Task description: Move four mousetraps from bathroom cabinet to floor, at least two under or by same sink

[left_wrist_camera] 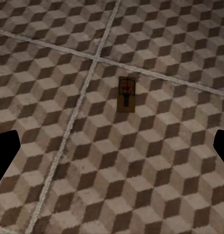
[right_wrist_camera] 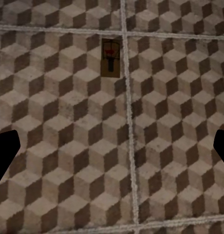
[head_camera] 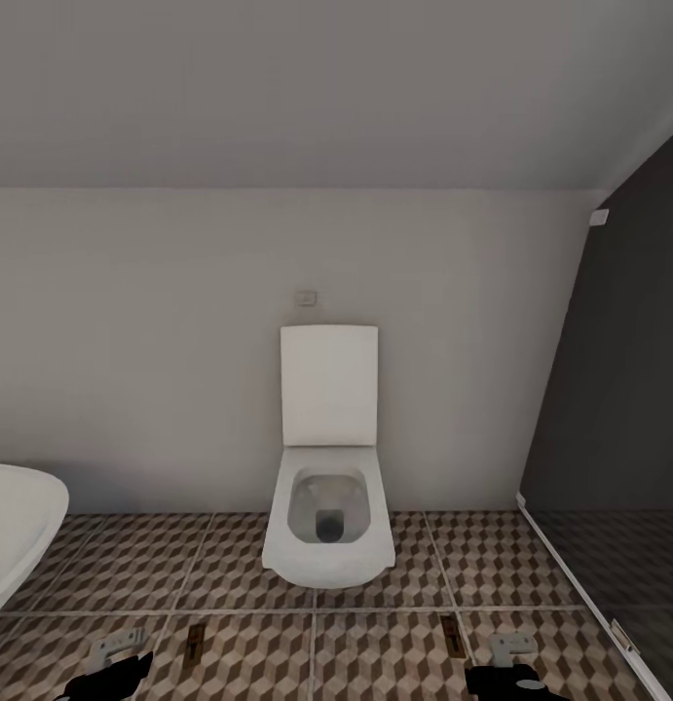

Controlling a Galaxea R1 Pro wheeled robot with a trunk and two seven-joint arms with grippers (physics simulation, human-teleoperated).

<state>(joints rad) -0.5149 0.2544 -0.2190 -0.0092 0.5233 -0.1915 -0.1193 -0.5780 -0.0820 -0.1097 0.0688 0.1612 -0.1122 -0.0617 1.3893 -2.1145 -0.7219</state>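
At our feet, on the bathroom floor [head_camera: 375, 652], two mousetraps lie flat: one at about seven o'clock in the head view [head_camera: 194, 644], the other at about five o'clock [head_camera: 452, 638], each just ahead of an arm. The sink [head_camera: 15, 531] curves in at nine o'clock, and the toilet [head_camera: 328, 526] stands dead ahead at twelve.

Our left gripper [left_wrist_camera: 112, 151] hangs over the tiles with its dark fingers [left_wrist_camera: 5, 156] spread wide and nothing between them; the left mousetrap [left_wrist_camera: 126, 94] rests well clear of it. Our right gripper [right_wrist_camera: 112, 151] is likewise spread and empty, with the right mousetrap [right_wrist_camera: 110, 57] lying apart on the tile, just beside a grout line.

We judge that two boards are down and two remain to be fetched from the cabinet. The left one is near the sink but may not count as next to it; the right one sits well away. To do this well, we should lift both arms straight up so we do not nudge the boards, turn the base without rolling over them, and set the remaining pair close under the basin.
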